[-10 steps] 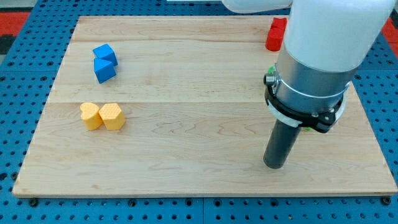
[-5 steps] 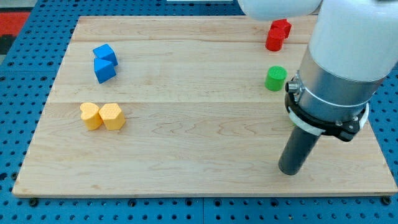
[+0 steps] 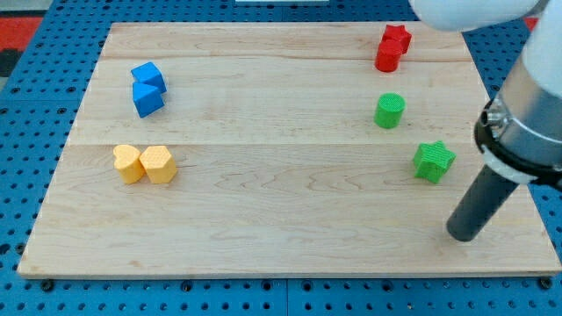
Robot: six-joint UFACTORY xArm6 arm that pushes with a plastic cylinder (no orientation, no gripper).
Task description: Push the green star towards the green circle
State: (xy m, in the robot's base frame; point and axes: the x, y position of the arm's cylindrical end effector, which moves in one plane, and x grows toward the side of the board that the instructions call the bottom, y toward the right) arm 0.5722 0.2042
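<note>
While my tip [image 3: 463, 237] is resting below-right of the green star [image 3: 434, 161] — apart — it is sliding toward the view's right; no claw fitted.

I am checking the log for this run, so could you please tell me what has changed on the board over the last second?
My tip has slid toward the view's right and now rests below and right of the green star, apart from it. The arm no longer hides the green star or the green circle. The red blocks, blue blocks and yellow blocks have not moved.
</note>
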